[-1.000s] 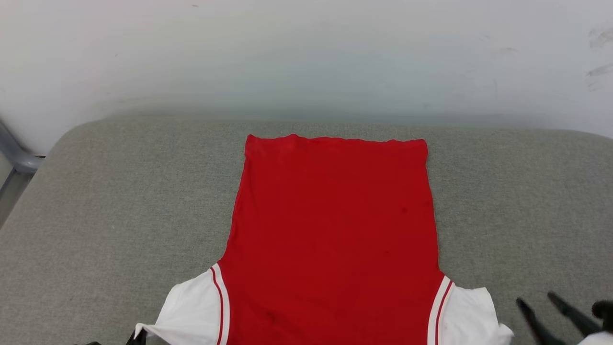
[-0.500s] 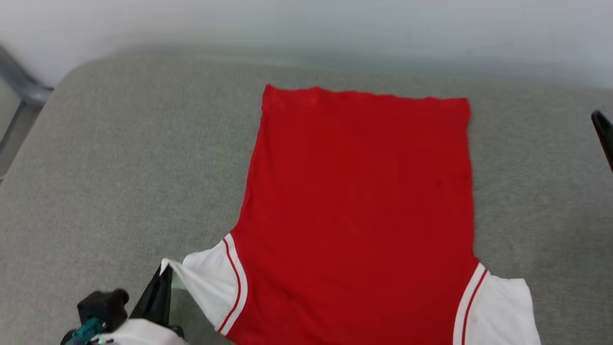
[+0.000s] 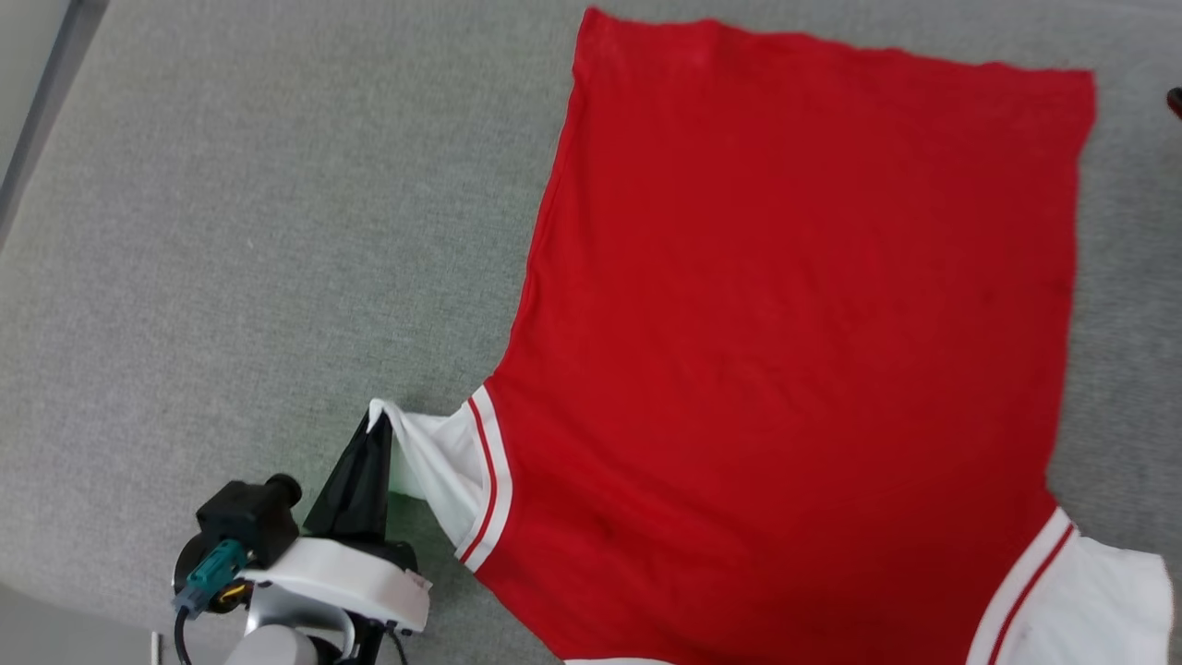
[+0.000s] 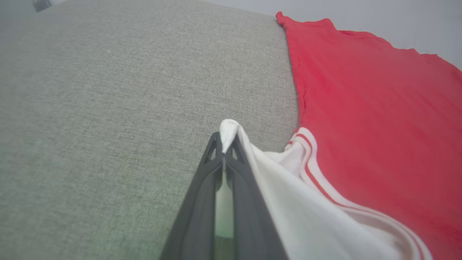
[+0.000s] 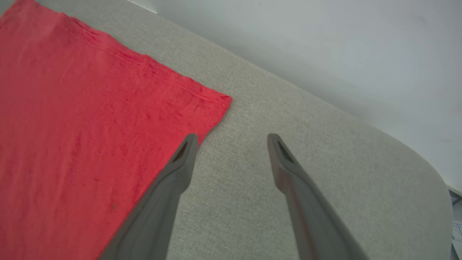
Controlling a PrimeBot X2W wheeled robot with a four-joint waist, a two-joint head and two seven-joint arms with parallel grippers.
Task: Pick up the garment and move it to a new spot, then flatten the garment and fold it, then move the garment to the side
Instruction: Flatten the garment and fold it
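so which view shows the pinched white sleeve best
Left wrist view: the white sleeve is close up, its tip clamped in the left jaws. Head view shows it smaller, from above. Right wrist view shows the jersey's red body.

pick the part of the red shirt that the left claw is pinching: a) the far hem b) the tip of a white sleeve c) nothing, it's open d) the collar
b: the left claw is shut on the tip of the white sleeve of the garment.
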